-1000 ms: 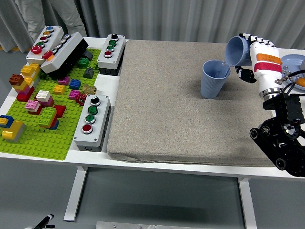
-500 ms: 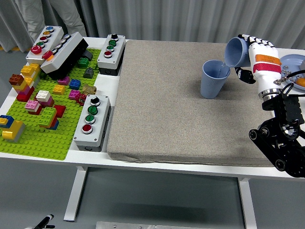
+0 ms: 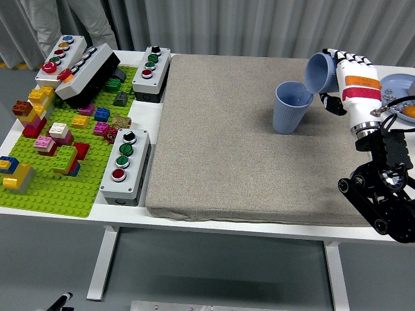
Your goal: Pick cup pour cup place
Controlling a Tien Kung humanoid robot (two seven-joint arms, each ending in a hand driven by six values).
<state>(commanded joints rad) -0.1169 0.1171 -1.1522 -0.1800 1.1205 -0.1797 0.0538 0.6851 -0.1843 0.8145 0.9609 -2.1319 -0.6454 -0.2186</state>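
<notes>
Bright, even overhead light; soft shadows under table [image 3: 194, 223]; sharp focus, no glare, min. edge distortion.

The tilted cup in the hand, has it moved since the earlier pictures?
No, not noticeably: the tilted cup has stayed a little above the standing cup.

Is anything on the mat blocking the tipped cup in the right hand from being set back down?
Nothing visible does. The right hand holds the tipped cup over the standing cup; the grey mat beside that standing cup lies bare.
</notes>
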